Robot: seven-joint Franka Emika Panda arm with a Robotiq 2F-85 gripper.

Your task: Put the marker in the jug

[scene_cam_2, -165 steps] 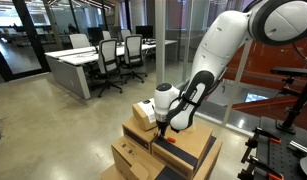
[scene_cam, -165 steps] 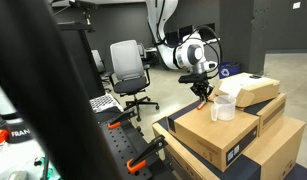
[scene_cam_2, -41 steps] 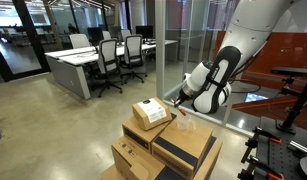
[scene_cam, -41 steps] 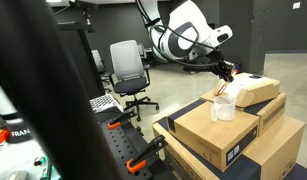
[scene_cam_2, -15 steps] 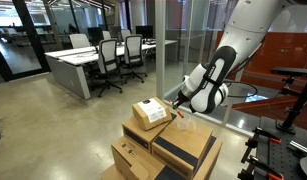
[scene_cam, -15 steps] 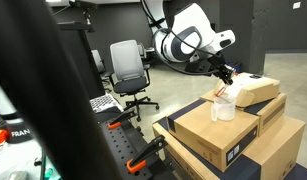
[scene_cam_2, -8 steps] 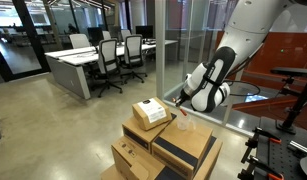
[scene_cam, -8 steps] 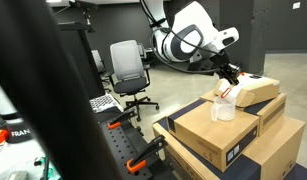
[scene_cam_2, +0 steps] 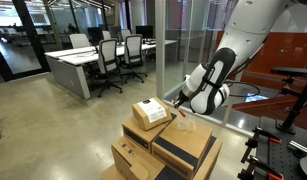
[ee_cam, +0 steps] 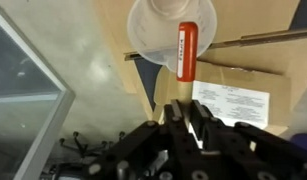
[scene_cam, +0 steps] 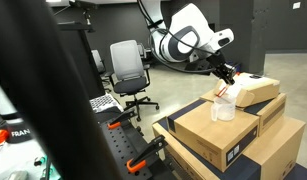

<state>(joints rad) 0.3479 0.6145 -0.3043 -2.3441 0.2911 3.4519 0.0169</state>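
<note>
Gripper (ee_cam: 187, 122), wrist view, at 6 o'clock of the frame: fingers pinched on the middle of the marker (ee_cam: 186, 50).

Marker: orange, short, pointing toward 12 o'clock, far end overlapping the round mouth of the jug (ee_cam: 153, 35). Inside the rim or only above it: cannot tell.

Jug: translucent, upright on the top cardboard box (scene_cam: 208, 132) in an exterior view. Gripper just above it at 12 o'clock, with a sliver of orange visible between the two.

White label (ee_cam: 233, 102): on the box face, at 4 o'clock of the marker.

Second box (scene_cam: 255, 90): just beside the jug, at 2 o'clock.

Office chair (scene_cam: 128, 70): well apart, at 9 o'clock of the jug.
</note>
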